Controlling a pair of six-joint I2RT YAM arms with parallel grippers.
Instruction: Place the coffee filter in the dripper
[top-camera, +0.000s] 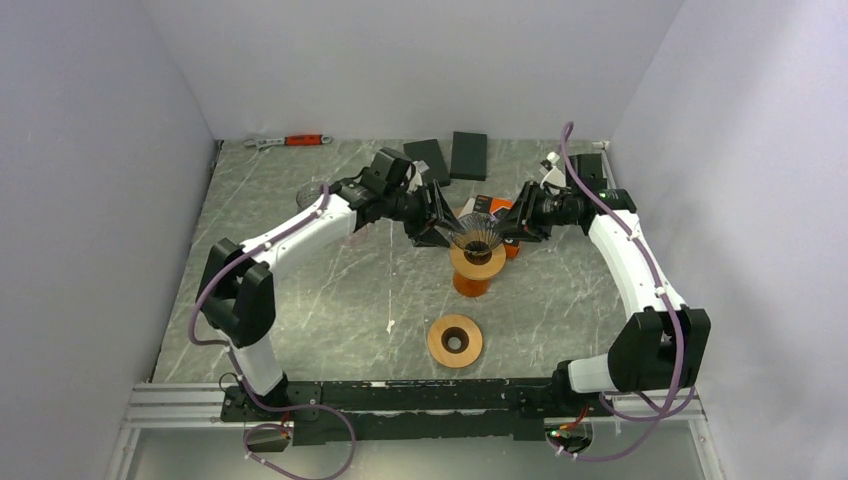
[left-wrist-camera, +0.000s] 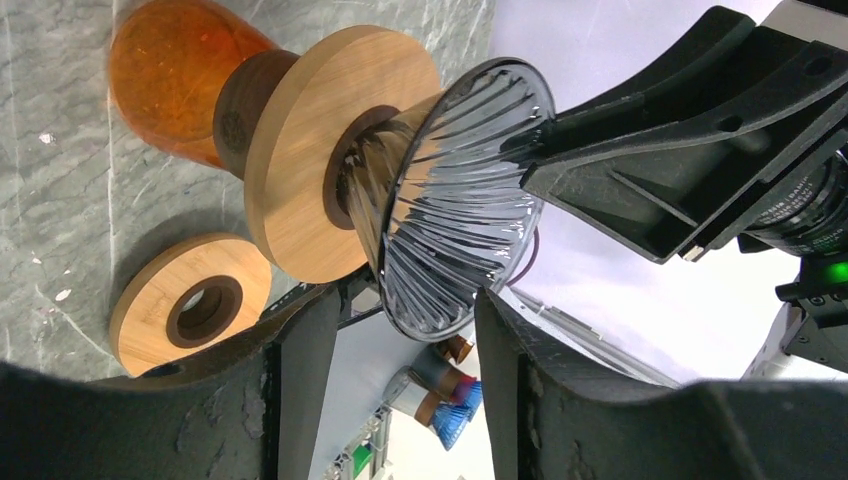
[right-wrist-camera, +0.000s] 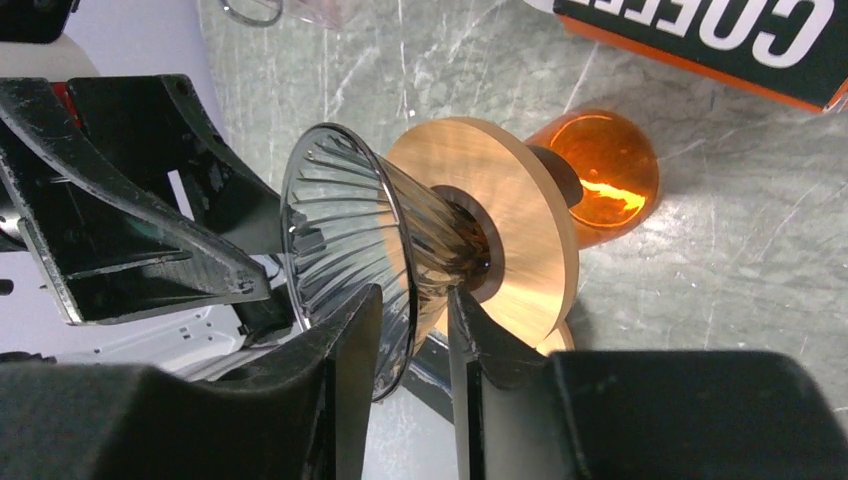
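At the middle of the top view, one ribbed glass dripper (top-camera: 478, 233) sits mouth-up in a wooden collar (top-camera: 480, 262) on top of one amber flask (top-camera: 472, 285), which stands on the grey marbled table (top-camera: 330, 300). Two arms reach it, one from each side of the frame. In its own wrist view, the left gripper (left-wrist-camera: 402, 298) stands fairly wide, with the lower edge of the dripper's rim between its two fingers. There is a clear gap on the collar side, so it holds nothing. The right gripper (right-wrist-camera: 412, 297) is narrow. Its two fingers straddle the rim, one on the mouth side and one against the outer cone, but I cannot tell whether they actually pinch the glass. The coffee filter cannot be made out in any of the three views, and the ribs of the dripper show bare and see-through. There are two wooden pieces in all: the collar under the dripper and a loose wooden ring (top-camera: 455, 340) lying flat below it in the top view, well apart from it. Behind the dripper lies one orange and black box (top-camera: 495, 208), partly hidden by the grippers. Two black slabs (top-camera: 468, 154) lie side by side at the upper middle, and one red-handled wrench (top-camera: 290, 141) lies at the upper left, against the back wall.
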